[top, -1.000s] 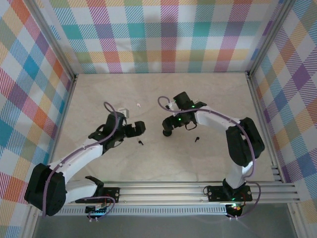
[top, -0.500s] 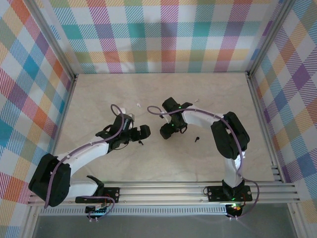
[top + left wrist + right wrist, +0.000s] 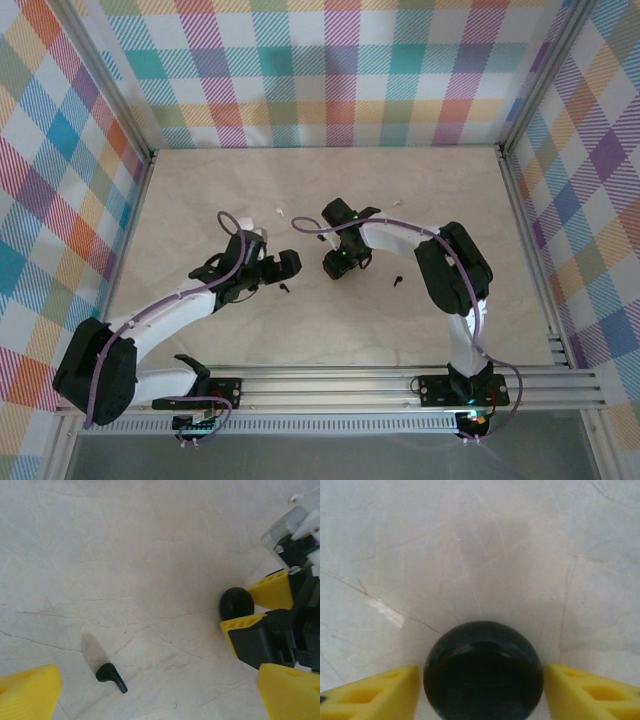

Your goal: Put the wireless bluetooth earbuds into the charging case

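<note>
The right gripper's (image 3: 480, 690) jaws flank the round black charging case (image 3: 482, 662) on the worktop (image 3: 200, 190), tight to both sides; whether they actually press it I cannot tell. Left of the case, the left gripper's (image 3: 283, 274) jaws gape wide, empty, astride a black earbud (image 3: 111, 676).

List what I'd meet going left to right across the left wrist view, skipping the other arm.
Yellow finger → black earbud → round black case → second yellow finger.
</note>
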Controlling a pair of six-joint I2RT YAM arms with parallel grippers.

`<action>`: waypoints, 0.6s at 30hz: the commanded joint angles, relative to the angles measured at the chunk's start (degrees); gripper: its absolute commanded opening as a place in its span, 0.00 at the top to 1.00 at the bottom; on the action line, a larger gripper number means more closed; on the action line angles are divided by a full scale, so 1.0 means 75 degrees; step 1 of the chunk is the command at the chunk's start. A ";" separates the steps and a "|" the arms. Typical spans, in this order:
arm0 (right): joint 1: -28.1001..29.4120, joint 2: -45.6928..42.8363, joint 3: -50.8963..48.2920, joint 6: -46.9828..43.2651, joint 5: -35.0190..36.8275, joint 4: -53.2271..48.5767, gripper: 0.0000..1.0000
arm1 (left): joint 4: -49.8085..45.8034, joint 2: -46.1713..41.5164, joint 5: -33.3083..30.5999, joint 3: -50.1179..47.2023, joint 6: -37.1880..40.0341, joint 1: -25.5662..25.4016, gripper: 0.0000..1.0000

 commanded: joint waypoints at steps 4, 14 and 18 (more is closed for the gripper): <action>0.0063 -0.0437 -0.0649 -0.0174 -0.0482 0.0694 0.52 | 0.0327 -0.0269 -0.0027 -0.0117 0.0042 -0.0002 0.00; 0.0065 -0.2404 -0.2151 -0.0104 -0.0733 0.2600 0.58 | 0.0191 -0.0880 0.0464 0.0277 0.0718 0.0066 0.00; 0.0062 -0.3457 -0.2962 -0.0294 -0.1375 0.3849 0.58 | 0.0795 -0.1629 0.1084 0.0126 0.1023 0.0079 0.02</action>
